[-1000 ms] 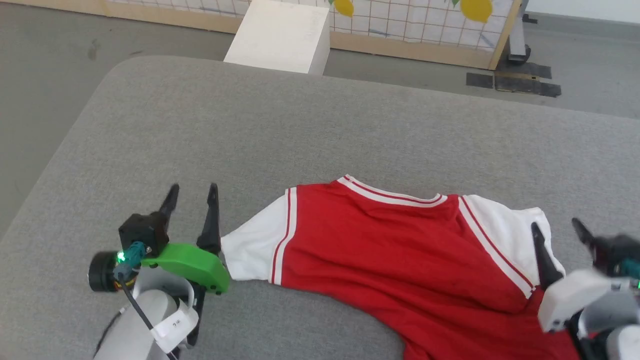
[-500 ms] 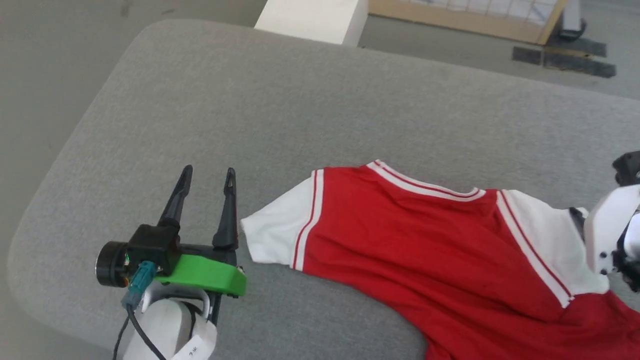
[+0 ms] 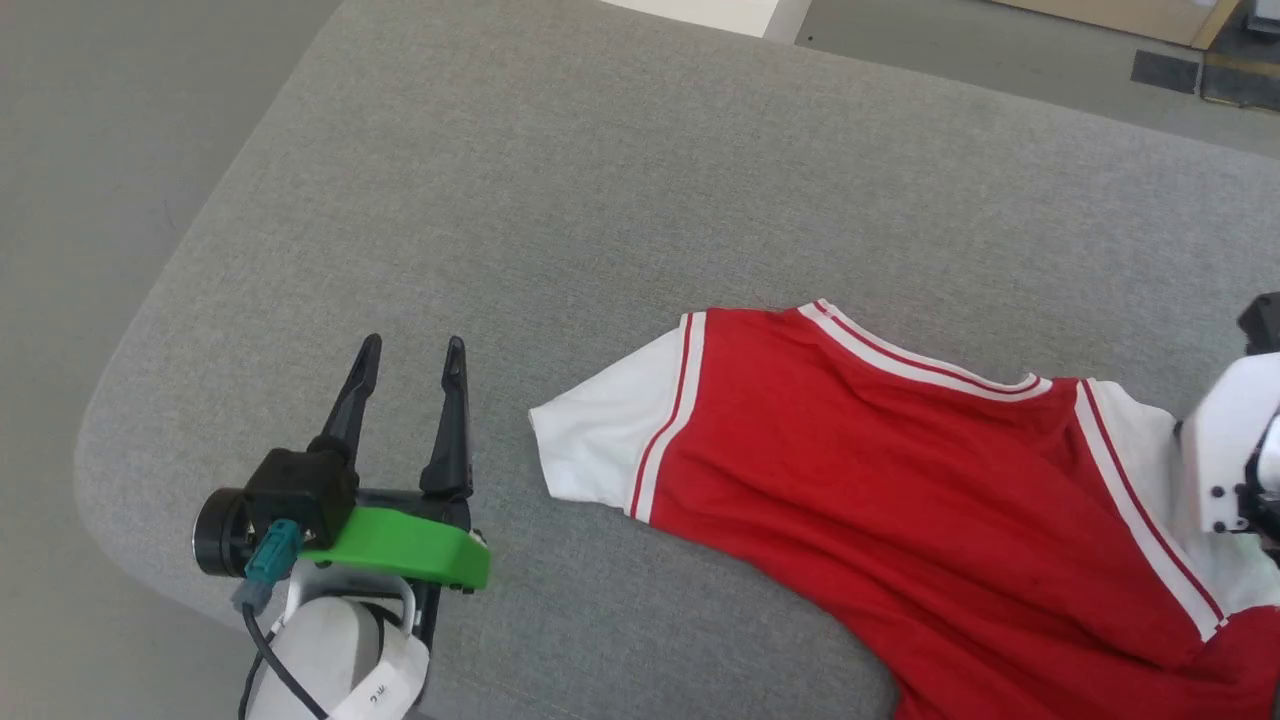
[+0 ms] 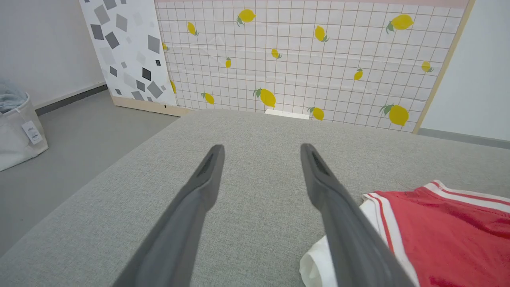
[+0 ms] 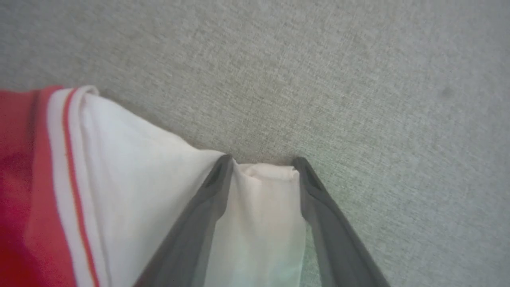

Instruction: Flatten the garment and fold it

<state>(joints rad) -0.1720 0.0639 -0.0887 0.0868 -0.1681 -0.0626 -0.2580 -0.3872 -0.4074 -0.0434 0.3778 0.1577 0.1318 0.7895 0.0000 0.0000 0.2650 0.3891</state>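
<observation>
Grey woven cushion surface [image 3: 600,200] carries the red jersey T-shirt with white sleeves [image 3: 900,480], lying near the left gripper [image 3: 414,342] on its right, apart from it; that gripper's jaws are spread wide. Left wrist view: one sleeve lies just beside the right-hand finger. Right wrist view: the right gripper [image 5: 263,158] straddles the other sleeve's bunched edge; whether it clamps, I cannot tell.

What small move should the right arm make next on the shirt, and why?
Probably close the right gripper: its jaws stand apart astride the edge of the white sleeve of the red jersey-style T-shirt, cloth bunched between them, seemingly not pinched yet.
</observation>
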